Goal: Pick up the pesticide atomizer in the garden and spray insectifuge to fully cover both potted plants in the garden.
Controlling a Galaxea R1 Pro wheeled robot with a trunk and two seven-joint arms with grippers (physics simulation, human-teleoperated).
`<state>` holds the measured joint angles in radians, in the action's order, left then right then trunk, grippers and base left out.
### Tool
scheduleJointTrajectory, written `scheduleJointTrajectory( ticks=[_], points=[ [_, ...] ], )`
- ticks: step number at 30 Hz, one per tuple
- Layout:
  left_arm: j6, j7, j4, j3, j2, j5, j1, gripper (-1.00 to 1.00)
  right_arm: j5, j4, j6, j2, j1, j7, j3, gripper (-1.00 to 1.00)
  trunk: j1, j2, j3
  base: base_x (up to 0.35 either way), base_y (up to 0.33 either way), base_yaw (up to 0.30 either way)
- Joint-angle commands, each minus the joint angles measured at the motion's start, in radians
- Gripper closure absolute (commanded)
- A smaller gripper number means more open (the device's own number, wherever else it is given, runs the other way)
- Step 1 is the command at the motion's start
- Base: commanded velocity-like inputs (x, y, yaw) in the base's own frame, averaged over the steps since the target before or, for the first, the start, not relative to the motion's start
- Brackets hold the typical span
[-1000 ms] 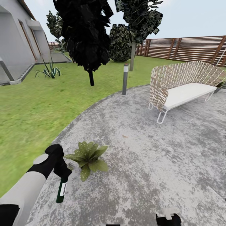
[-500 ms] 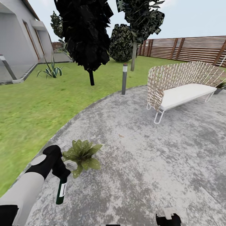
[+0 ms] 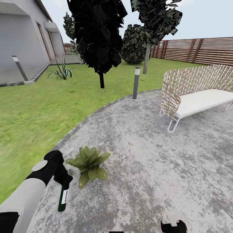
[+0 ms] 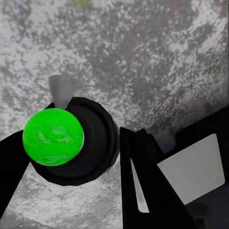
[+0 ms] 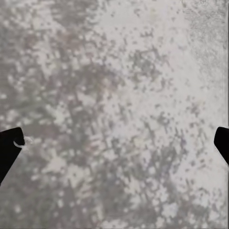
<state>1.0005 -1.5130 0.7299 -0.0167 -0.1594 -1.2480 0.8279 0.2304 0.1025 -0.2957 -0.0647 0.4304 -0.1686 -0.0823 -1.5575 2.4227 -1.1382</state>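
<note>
I've got my left gripper (image 3: 63, 181) clamped on the spray bottle (image 3: 63, 199), hanging it nozzle-up just beside 1 potted plant (image 3: 88, 162) on the paving (image 3: 155, 168) — close enough to mist it. My right gripper (image 5: 114, 138) hangs spread — empty.

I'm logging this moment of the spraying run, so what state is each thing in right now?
Spray bottle: held in the left gripper, hanging bottom down above the paving.
Potted plant: upright on the paving, beside the bottle.
Left gripper: shut on the bottle's top end.
Right gripper: open, empty, fingers wide apart over bare paving.
Woven bench: standing on the paving, unoccupied.
Bollard lamp: upright at the lawn's edge.
</note>
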Motion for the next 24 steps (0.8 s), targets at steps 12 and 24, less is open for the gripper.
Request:
scheduleJointTrajectory(
  ticks=[12, 24],
  points=[
    [0.01, -0.007, 0.002, -0.001, -0.002, -0.008, 0.0, 1.0, 0.01, -0.001, -0.003, 0.0, 0.001, -0.002, -0.008, -1.0, 0.0, 0.0, -0.001, 0.113, -0.229, 0.0],
    [0.01, -0.006, 0.003, 0.013, -0.002, -0.01, 0.0, 1.0, 0.01, -0.001, -0.003, 0.002, 0.001, -0.003, -0.008, -1.0, 0.0, 0.0, -0.001, -0.065, -0.275, 0.152]
  ],
)
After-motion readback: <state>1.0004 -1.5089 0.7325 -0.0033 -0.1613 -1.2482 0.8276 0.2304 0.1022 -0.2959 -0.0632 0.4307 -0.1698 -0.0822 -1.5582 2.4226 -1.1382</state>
